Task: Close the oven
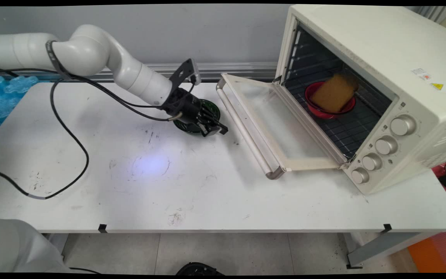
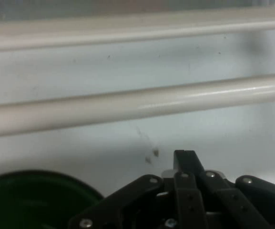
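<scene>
- Hazard, contact with the oven door: the black two-finger gripper (image 1: 217, 131) (image 2: 185, 160) is held low over the white table (image 1: 207, 193), pointing right toward the pale metal bar handle (image 1: 242, 131) (image 2: 137, 102) of the lowered glass door (image 1: 277, 120). Only a narrow strip of table separates them, so a small advance to the right is judged enough to strike the handle and jolt the door
- Hazard, dish displacement: the dark green round glazed dish (image 1: 203, 112) (image 2: 32, 200) is partly covered by the wrist. A sideways sweep or a descent could push or tip it. Contact between linkage and rim cannot be confirmed
- Hazard, cable: the black cable (image 1: 72, 135) hangs in a loop on the table at the left and could drag if the arm is extended
- Hand state: the fingers are pressed together with nothing pinched between them
- Dish position: the dish lies just behind and slightly to the left of the fingertips, which project beyond its near right rim; in the hand view it fills the lower left corner beside the linkage
- Surroundings: inside the white countertop oven (image 1: 381, 58), well to the right, a red bowl (image 1: 325, 112) holding a tilted brown rectangular slab (image 1: 335, 93) stands on the wire rack
</scene>
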Robot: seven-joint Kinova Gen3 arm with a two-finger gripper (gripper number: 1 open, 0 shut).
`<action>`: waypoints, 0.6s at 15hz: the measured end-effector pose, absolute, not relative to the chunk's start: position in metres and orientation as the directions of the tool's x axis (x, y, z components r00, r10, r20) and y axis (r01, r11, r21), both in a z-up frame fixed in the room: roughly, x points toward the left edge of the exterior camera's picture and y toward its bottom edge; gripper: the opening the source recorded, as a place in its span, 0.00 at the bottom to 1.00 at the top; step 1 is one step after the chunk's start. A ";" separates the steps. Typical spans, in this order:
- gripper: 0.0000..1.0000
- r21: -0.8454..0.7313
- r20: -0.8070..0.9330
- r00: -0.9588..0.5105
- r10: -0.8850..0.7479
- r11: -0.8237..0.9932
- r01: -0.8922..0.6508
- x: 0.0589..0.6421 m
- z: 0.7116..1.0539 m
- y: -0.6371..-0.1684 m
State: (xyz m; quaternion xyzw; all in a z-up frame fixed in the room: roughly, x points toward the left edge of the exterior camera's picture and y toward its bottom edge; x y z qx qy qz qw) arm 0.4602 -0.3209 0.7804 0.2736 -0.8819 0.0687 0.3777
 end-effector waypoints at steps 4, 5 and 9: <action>0.00 0.056 0.718 -0.577 -0.389 0.859 -0.509 0.449 0.775 -0.331; 0.00 0.049 0.722 -0.579 -0.380 0.862 -0.505 0.447 0.775 -0.334; 0.00 0.028 0.733 -0.582 -0.352 0.870 -0.492 0.441 0.774 -0.342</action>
